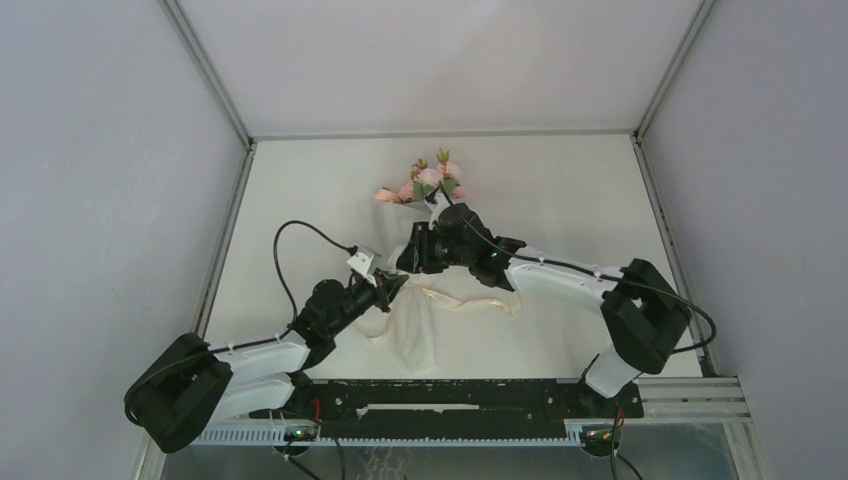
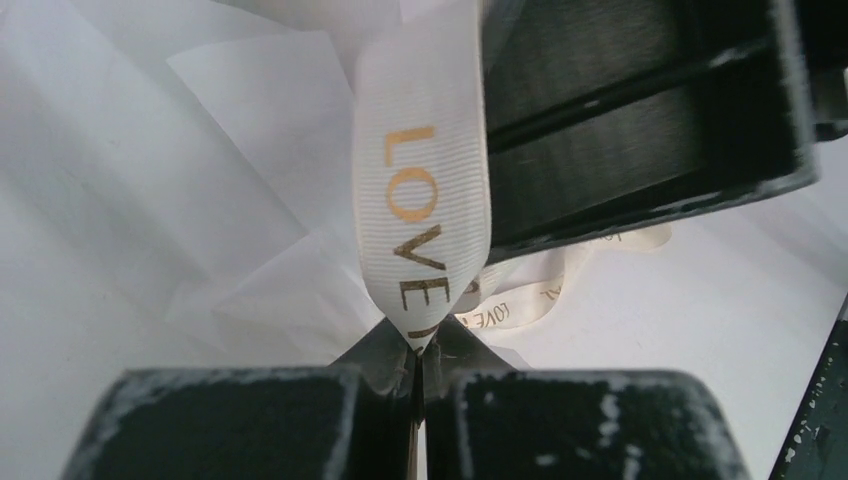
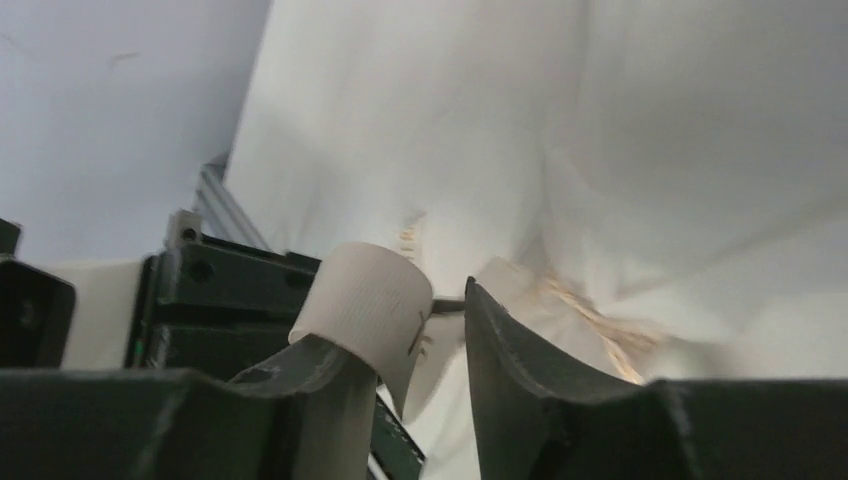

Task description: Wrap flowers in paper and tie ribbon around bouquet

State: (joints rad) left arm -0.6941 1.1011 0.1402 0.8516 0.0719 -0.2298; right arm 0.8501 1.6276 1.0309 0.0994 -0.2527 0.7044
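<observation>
Left claw [image 2: 420, 368] tight on ribbon [image 2: 421, 200]

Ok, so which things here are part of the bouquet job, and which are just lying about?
Part of the job:
flowers
paper around their stems
ribbon, pinched in the shut left gripper
right gripper, open, ribbon draped over one finger

Not part of it:
table
metal rail at the near edge
grey walls
</observation>
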